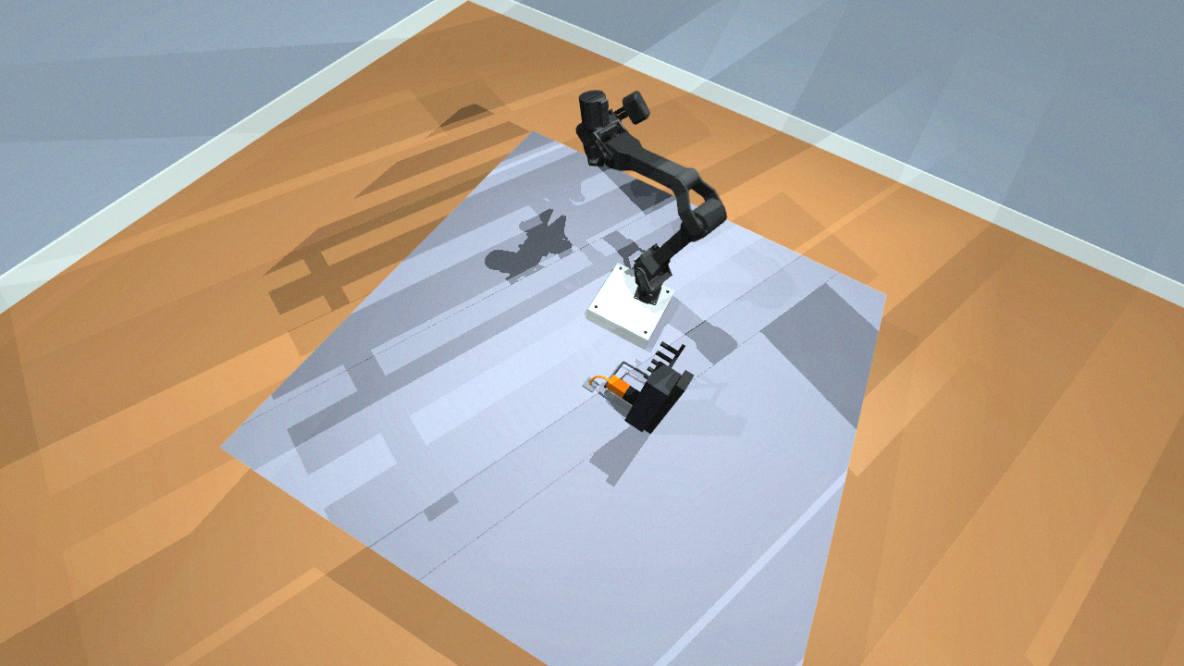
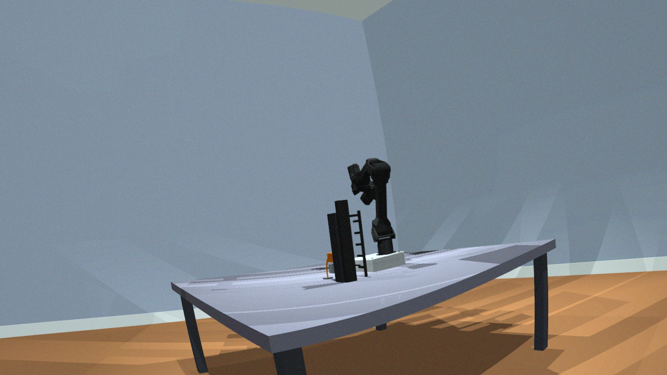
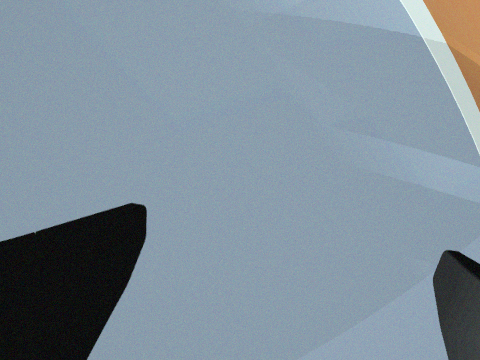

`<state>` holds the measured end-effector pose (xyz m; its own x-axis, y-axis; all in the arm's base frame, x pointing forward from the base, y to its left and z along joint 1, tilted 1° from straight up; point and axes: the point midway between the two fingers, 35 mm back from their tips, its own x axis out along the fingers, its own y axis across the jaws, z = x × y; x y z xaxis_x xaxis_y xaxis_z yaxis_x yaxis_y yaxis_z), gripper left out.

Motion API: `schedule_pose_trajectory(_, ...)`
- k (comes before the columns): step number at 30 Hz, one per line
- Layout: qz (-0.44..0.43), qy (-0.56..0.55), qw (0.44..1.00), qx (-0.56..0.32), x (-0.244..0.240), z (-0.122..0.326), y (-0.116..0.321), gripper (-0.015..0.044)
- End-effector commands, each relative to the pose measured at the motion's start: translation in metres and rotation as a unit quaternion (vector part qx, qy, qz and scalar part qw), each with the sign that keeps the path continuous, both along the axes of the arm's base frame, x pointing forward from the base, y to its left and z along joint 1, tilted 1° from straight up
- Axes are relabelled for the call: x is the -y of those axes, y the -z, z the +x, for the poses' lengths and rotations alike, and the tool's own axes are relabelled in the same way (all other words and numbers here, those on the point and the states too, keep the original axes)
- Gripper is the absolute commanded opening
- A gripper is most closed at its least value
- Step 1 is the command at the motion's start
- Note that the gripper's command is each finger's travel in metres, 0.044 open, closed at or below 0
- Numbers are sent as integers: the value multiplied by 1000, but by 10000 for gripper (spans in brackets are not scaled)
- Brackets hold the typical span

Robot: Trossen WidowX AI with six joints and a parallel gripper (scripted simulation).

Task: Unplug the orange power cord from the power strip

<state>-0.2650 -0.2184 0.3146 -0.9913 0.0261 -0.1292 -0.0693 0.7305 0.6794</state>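
progress: not begun | plug [image 1: 615, 385] seated in strip [image 1: 658, 399], mid-bench toward the right edge | hand [image 1: 614, 107] spread, holding nothing, raised past the far edge | left: reach, pull, release, withdraw

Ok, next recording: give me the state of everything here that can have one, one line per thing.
gripper: open, fingers spread wide with nothing between them, raised high and far from the strip.
orange plug: low against the power strip's side; whether it is seated cannot be told.
orange cord: short, hanging to the table.
power strip: standing upright on the table.
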Motion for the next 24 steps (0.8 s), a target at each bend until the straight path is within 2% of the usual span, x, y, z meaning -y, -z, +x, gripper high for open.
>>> schedule_pose_trajectory(1, 3, -5, 1000, 1, 2, 1, 1, 374)
schedule_pose_trajectory(4, 48, -78, 996, 19, 34, 23, 11, 295)
schedule_pose_trajectory(9, 148, -234, 960, 44, 93, 83, 34, 164)
schedule_pose_trajectory(16, 284, -437, 852, 49, 143, 189, 70, 160)
schedule_pose_trajectory(24, 406, -628, 664, 17, 145, 326, 110, 160)
